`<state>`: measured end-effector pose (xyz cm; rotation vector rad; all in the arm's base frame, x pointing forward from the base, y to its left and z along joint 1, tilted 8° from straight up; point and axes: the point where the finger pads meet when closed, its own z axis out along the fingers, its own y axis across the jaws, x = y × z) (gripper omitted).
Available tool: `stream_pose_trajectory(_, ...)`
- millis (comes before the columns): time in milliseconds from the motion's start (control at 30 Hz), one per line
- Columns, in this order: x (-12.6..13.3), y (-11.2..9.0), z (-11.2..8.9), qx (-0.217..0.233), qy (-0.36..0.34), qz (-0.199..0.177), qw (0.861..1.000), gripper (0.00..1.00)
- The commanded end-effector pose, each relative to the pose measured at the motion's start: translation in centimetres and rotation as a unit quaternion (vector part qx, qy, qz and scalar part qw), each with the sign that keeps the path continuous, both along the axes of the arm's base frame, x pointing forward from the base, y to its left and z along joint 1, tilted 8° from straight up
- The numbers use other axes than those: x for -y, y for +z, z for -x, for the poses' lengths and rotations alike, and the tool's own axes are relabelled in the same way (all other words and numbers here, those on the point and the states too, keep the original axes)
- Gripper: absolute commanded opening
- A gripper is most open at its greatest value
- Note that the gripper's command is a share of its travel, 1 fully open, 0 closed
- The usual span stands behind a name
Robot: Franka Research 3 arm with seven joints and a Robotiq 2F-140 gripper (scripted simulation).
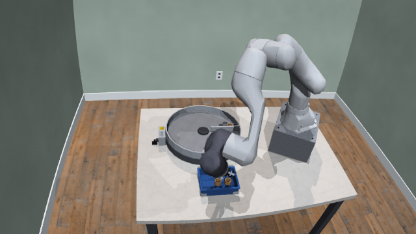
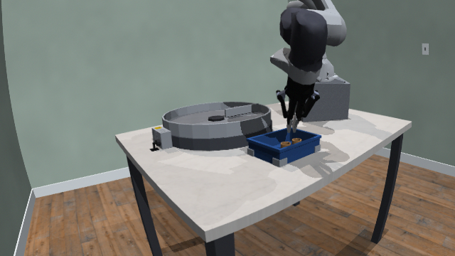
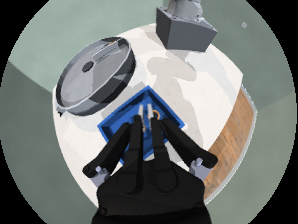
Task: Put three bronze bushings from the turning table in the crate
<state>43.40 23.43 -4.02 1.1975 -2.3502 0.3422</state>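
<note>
The blue crate (image 1: 218,182) sits on the white table in front of the grey turning table (image 1: 199,131). Two bronze bushings (image 1: 217,182) (image 1: 227,181) stand upright in the crate, side by side; they also show in the exterior view (image 2: 285,144) (image 2: 296,140). My gripper (image 2: 292,127) points straight down just above the crate's back half, slightly open, with nothing seen between the fingers. In the wrist view the slightly open fingertips (image 3: 149,117) hang over the crate (image 3: 147,123). On the turning table, a bronze bushing (image 1: 230,124) and a dark bushing (image 1: 223,123) rest behind the grey bar.
A grey bar (image 1: 224,128) crosses the turning table's right side, and a dark hub (image 1: 203,130) marks its centre. A small control box (image 1: 161,133) stands at its left. The arm's grey base block (image 1: 294,140) stands at the right of the table.
</note>
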Motion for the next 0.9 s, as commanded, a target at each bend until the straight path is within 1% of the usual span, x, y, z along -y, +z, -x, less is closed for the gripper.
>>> stream_pose_trajectory(0,0.2,1.7,0.3,-0.004,0.001,0.000,1.000,0.07)
stream_pose_trajectory(167,0.5,4.0,0.5,-0.004,0.001,0.000,1.000,0.07)
stream_pose_trajectory(300,0.7,5.2,0.6,-0.004,0.001,0.000,1.000,0.07)
stream_pose_trajectory(533,0.7,5.8,0.6,-0.004,0.001,0.000,1.000,0.07)
stream_pose_trajectory(867,0.7,5.8,0.6,-0.004,0.001,0.000,1.000,0.07)
